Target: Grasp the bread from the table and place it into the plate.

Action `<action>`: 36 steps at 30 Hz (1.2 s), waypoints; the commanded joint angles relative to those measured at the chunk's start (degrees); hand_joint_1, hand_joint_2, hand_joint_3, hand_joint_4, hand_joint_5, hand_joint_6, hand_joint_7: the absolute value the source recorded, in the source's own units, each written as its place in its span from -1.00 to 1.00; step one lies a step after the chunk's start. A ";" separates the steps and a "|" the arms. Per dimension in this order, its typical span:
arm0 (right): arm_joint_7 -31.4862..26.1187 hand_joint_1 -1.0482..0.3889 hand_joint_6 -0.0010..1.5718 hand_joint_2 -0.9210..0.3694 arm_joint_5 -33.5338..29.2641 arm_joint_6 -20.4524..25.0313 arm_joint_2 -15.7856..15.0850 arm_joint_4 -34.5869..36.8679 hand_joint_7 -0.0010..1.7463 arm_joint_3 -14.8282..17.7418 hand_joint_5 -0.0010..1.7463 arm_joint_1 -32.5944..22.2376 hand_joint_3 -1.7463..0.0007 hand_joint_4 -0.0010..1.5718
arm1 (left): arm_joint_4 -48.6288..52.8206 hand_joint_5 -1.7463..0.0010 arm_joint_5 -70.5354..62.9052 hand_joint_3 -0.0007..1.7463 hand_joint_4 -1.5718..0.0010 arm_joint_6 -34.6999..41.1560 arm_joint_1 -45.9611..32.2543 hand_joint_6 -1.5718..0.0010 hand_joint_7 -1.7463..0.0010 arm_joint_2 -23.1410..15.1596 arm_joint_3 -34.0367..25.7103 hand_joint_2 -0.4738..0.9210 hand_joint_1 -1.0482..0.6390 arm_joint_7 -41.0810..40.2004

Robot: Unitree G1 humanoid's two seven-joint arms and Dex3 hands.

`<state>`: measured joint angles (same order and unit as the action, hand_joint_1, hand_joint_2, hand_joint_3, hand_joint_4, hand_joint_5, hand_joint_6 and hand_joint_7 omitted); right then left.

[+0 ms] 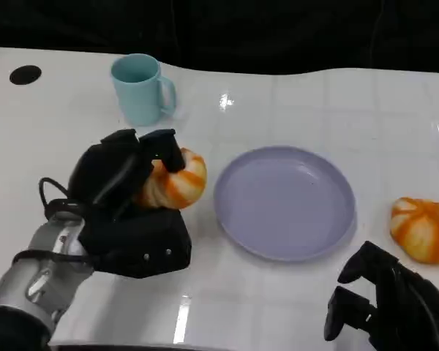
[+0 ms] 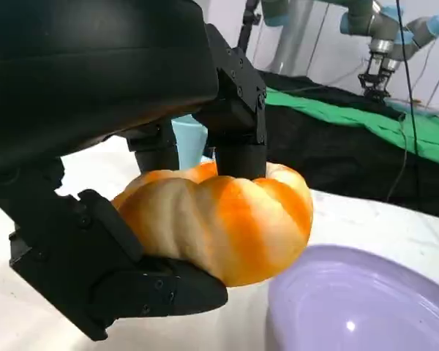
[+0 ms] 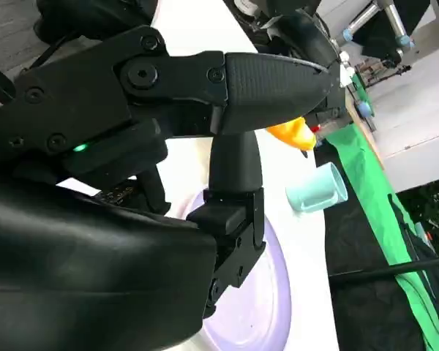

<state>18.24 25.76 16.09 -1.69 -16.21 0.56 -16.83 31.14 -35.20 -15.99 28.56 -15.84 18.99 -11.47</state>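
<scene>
My left hand is clamped around the bread, just beside the lavender plate rim. I judge the ridged loaf light, soft and easily crushed; hold across its body with fingers above and below. My right hand hangs apart, holding nothing.

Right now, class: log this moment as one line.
left robot hand holds bread | plate bare | right robot hand shut | second bread right of plate

Plate lies between two breads.
</scene>
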 commanded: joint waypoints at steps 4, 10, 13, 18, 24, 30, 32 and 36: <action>0.43 -0.27 -0.41 -1.00 -0.53 -1.03 -0.59 0.16 1.00 0.22 1.00 -0.05 0.38 -0.05 | -1.02 -1.00 -0.65 0.31 -0.14 -0.03 1.58 0.13 -1.00 0.40 0.98 0.40 0.03 0.76; 0.75 -0.28 -0.40 -1.00 -0.46 -1.21 -0.39 0.43 1.00 0.27 1.00 0.00 0.40 -0.03 | -0.79 -1.00 -0.75 0.39 -0.14 -0.80 1.94 0.14 -1.00 1.57 1.75 0.33 0.07 0.34; 0.65 -0.29 -0.39 -1.00 -0.90 -1.64 -0.31 0.36 1.00 0.04 1.00 -0.11 0.40 -0.02 | -0.90 -1.00 -1.18 0.41 -0.13 -0.71 2.22 0.16 -1.00 1.97 2.34 0.32 0.07 0.51; 0.50 -0.29 -0.39 -1.00 -1.10 -1.37 -0.32 0.12 1.00 -0.12 1.00 -0.12 0.40 -0.02 | -0.81 -1.00 -1.46 0.43 -0.13 -0.33 2.73 0.16 -1.00 2.85 2.79 0.28 0.05 0.60; 0.70 -0.27 -0.40 -1.00 -0.68 -1.34 -0.06 0.19 1.00 -0.04 1.00 -0.19 0.40 -0.03 | -0.66 -1.00 -2.14 0.30 -0.15 0.15 3.67 0.14 -1.00 3.45 3.59 0.38 0.04 1.07; 0.33 -0.30 -0.41 -1.00 -1.07 -1.11 -0.10 -0.19 1.00 -0.35 1.00 -0.30 0.41 -0.05 | 0.94 -1.00 -2.76 0.27 -0.15 -0.47 4.89 0.13 -1.00 4.78 4.29 0.43 0.05 -0.06; 0.34 -0.30 -0.41 -1.00 -1.11 -1.21 -0.07 -0.14 1.00 -0.42 1.00 -0.28 0.42 -0.05 | 1.62 -1.00 -2.96 0.25 -0.16 -0.73 5.43 0.14 -1.00 5.16 4.61 0.43 0.04 -0.28; 0.59 -0.30 -0.41 -1.00 -1.18 -1.65 0.02 0.20 1.00 -0.54 1.00 -0.23 0.42 -0.04 | 3.17 -1.00 -3.42 0.25 -0.16 -0.93 6.81 0.13 -1.00 5.96 5.47 0.45 0.03 -0.59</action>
<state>18.69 24.60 15.25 -1.46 -15.92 -0.02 -16.91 33.10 -37.96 -16.46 33.63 -10.08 23.99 -11.19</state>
